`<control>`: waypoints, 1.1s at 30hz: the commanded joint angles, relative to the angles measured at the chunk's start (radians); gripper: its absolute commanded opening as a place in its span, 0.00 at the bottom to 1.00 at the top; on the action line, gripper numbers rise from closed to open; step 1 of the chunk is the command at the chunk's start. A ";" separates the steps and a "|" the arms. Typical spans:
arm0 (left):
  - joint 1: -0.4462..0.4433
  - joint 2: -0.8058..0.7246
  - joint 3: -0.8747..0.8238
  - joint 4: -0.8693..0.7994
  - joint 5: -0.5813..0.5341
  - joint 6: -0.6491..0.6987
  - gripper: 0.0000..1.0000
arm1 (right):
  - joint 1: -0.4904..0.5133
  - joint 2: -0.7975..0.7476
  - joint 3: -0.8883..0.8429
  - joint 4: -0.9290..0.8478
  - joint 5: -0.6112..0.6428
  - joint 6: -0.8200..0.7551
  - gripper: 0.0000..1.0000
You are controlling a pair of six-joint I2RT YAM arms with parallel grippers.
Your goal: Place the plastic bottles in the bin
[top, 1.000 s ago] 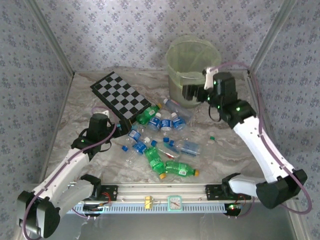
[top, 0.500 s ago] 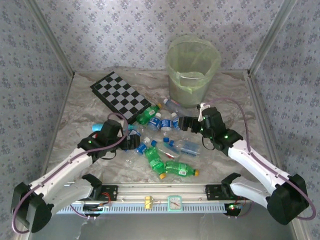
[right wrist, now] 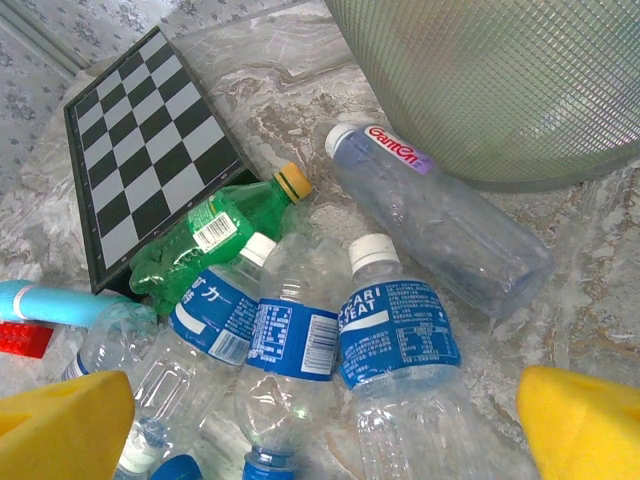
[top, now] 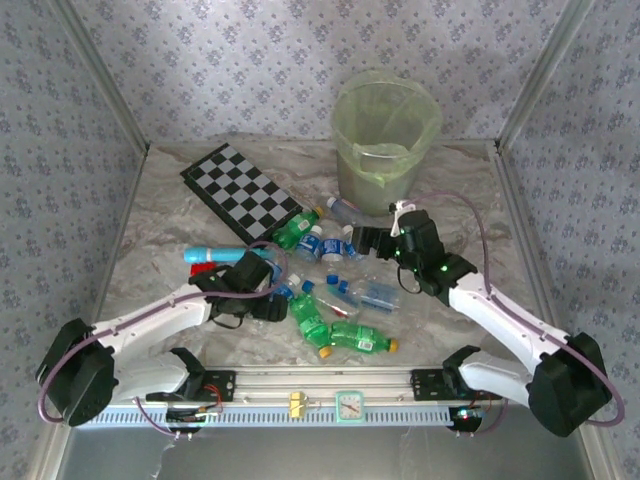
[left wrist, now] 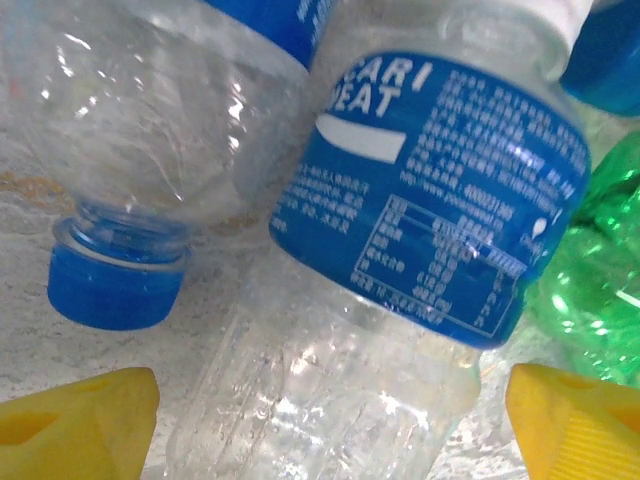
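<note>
Left claw [left wrist: 330, 420] wide, straddling a blue-label bottle [left wrist: 430, 200], I see on its wrist cam; right claw [right wrist: 320, 430] wide over the plastic bottles [right wrist: 295, 345]. Top view: bin [top: 385, 170] upright beyond the pile, checkered board [top: 240, 192] at left.

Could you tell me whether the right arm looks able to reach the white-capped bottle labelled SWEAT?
Probably yes: the right gripper is open over the white-capped bottle, and nothing covers it.

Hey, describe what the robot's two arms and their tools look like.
Both the left arm and right arm have white links, black joints and looping purplish cables. Small green lights glow on the right arm. The left tool and right tool have yellow fingertips.
</note>
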 commanded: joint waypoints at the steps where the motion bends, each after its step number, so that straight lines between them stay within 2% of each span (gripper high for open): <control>1: -0.016 0.012 0.003 -0.036 -0.030 0.020 0.87 | 0.008 0.018 0.048 0.024 -0.010 -0.006 1.00; 18: -0.023 0.135 0.006 0.037 -0.048 0.067 0.85 | 0.012 0.052 0.086 -0.003 -0.009 -0.012 1.00; 24: -0.023 0.128 0.002 0.037 -0.046 0.065 0.65 | 0.012 0.052 0.081 -0.003 -0.003 -0.012 1.00; 33: -0.023 0.004 -0.012 0.014 -0.046 0.019 0.47 | 0.012 0.054 0.067 0.025 -0.010 0.002 1.00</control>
